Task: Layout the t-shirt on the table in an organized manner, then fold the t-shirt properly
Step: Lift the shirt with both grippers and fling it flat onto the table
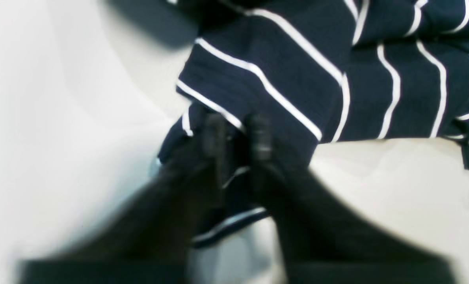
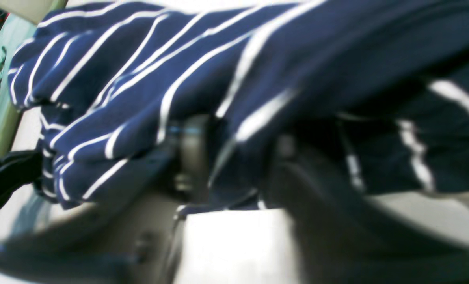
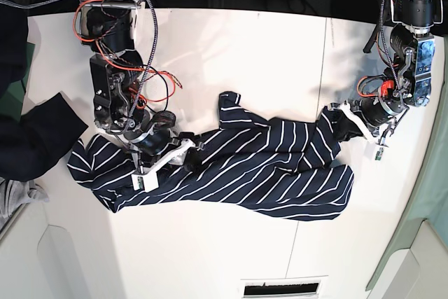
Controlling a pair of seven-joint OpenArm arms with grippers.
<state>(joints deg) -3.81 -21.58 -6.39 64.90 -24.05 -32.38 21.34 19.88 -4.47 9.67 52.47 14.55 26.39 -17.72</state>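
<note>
L wrist view: left pincer (image 1: 236, 126) nearly shut, still closing on a bunched edge of the striped t-shirt (image 1: 297, 79), white worktop (image 1: 61, 118) beneath. R wrist view: blurry, but right pincer (image 2: 234, 157) is half open, still closing on a fold of t-shirt cloth. Base view: t-shirt (image 3: 245, 166) lies crumpled lengthwise across mid worktop (image 3: 231, 54), one pincer at each end; plain dark garment (image 3: 28, 131) at the worktop edge near the right arm.

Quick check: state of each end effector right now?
Left end effector: nearly shut, still closing on the t-shirt.
Right end effector: around t-shirt fabric; firm hold cannot be told.
</note>
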